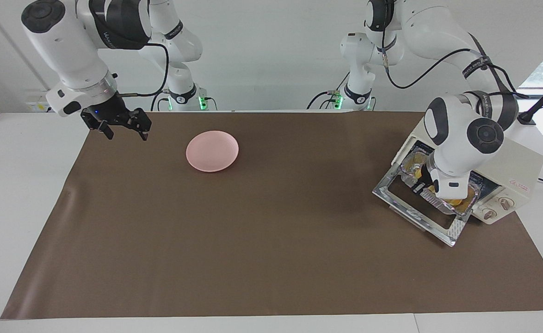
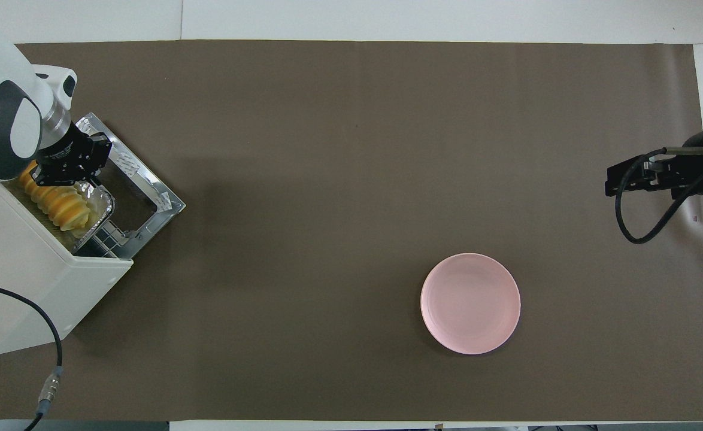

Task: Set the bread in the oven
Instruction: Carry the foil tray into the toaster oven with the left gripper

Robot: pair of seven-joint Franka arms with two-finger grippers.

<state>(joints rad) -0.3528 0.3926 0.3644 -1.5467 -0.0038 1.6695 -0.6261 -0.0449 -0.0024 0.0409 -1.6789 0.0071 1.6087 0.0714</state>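
In the facing view, the left gripper [image 1: 423, 187] sits at the mouth of the oven [image 1: 507, 182], low over the open door [image 1: 415, 206], apparently pinching the rim of the foil tray [image 1: 461, 208]; whether its fingers are truly clamped there I cannot tell. The bread [image 1: 456, 202] lies in that tray, mostly inside the oven. The risk, as I judge it: the tray could catch on the rack edge and tip, or the thin foil could buckle and spill the bread onto the door. A small red mark on the oven's side is too small to read. The right gripper [image 1: 122, 123] waits with its fingers spread, over the mat edge beside the pink plate [image 1: 212, 151].

In the overhead view, the bread [image 2: 58, 203] shows ridged and yellow in the tray [image 2: 103, 212], partly under the oven's [image 2: 34, 281] top (a corner of foil sticks out). The left gripper [image 2: 67, 167] covers the tray's end farther from the robots. No writing is legible here. The right gripper [image 2: 618, 179] hangs well apart from the plate [image 2: 470, 303].
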